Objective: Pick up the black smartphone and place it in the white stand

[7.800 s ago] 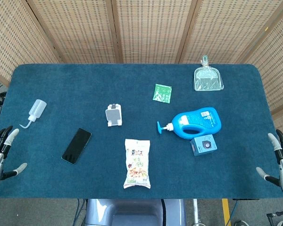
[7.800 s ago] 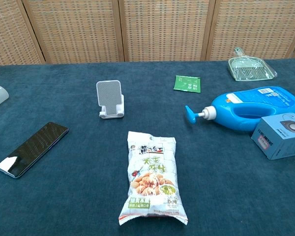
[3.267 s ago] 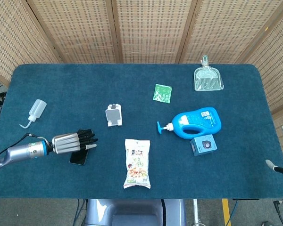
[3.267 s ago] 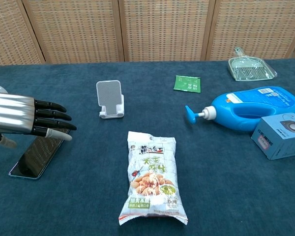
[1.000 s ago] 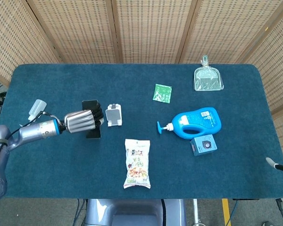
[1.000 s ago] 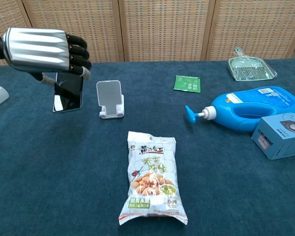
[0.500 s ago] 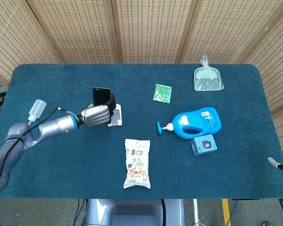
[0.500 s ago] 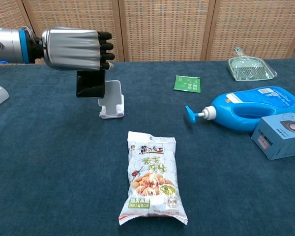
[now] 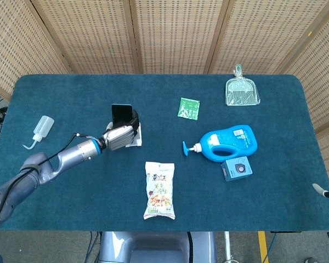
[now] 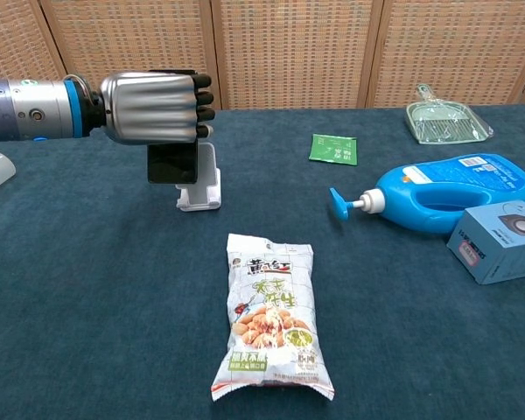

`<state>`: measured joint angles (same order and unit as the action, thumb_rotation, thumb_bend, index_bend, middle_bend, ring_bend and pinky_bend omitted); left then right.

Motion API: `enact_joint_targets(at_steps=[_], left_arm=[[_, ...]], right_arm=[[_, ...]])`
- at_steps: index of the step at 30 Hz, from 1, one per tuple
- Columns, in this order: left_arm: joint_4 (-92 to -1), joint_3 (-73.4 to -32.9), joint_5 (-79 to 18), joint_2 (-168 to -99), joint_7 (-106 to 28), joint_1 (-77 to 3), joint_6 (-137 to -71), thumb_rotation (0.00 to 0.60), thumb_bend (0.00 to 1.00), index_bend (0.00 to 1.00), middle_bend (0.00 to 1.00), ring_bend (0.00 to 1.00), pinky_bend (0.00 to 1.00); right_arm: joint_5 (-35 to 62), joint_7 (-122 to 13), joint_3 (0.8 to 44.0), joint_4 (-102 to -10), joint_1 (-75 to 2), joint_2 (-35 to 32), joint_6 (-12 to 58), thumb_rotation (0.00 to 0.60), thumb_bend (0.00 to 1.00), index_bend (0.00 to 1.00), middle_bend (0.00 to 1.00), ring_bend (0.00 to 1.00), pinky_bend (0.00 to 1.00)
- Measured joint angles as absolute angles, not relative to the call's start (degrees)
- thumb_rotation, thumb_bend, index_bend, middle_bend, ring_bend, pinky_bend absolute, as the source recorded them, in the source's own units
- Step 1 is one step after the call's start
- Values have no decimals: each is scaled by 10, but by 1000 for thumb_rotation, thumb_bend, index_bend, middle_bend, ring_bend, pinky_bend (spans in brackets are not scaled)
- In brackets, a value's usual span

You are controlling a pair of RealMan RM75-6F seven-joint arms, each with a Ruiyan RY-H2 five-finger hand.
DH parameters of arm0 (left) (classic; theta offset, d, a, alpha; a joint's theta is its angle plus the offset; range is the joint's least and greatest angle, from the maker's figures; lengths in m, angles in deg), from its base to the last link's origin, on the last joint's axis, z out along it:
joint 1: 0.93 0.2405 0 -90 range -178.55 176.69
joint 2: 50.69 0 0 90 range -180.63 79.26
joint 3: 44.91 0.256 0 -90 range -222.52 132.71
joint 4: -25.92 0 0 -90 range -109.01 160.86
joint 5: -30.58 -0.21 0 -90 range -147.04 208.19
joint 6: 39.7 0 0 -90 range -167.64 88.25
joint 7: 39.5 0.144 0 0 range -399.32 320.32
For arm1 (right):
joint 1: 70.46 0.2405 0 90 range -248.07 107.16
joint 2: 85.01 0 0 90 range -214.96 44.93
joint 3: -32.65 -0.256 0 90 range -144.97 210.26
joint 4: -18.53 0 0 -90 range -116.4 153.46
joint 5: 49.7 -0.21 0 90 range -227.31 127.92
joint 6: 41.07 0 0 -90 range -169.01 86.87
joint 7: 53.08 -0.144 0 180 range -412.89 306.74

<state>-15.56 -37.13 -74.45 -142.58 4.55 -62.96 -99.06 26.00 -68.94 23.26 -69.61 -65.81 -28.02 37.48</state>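
My left hand (image 9: pixel 120 137) grips the black smartphone (image 9: pixel 121 113) and holds it upright, clear of the table. In the chest view the left hand (image 10: pixel 153 107) is wrapped round the phone's upper part. The smartphone's (image 10: pixel 172 163) lower end hangs in front of the white stand (image 10: pixel 201 188), overlapping its backrest and a little above its base lip. From the head view the stand (image 9: pixel 137 140) is mostly hidden behind the hand. Only spread fingertips of my right hand (image 9: pixel 318 189) show at the table's far right edge, holding nothing.
A snack bag (image 10: pixel 271 315) lies in front of the stand. To the right are a blue pump bottle (image 10: pixel 451 192), a small blue box (image 10: pixel 499 241), a green packet (image 10: pixel 334 149) and a clear dustpan (image 10: pixel 446 118). A squeeze bottle (image 9: pixel 41 129) lies far left.
My left hand has carried the phone rightwards, from left of the stand to directly in front of it. The right hand has stayed at the table edge.
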Motion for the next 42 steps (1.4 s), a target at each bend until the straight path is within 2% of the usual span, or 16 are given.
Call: enact_joint_targets(at_steps=[21,42], left_arm=[[-146,-438,-682,-1503,190,-598,-975,600,171,419,404,364,272],[-119,-437,-675,-1538,216,-590,-961,600,172,416,405,364,272]], right_arm=[[266,-723,234,-688,-661,-286,374,600,53,0,0,0,0],[269,-742,235,-681,-664,-289,376,600,52,0,0,0,0]])
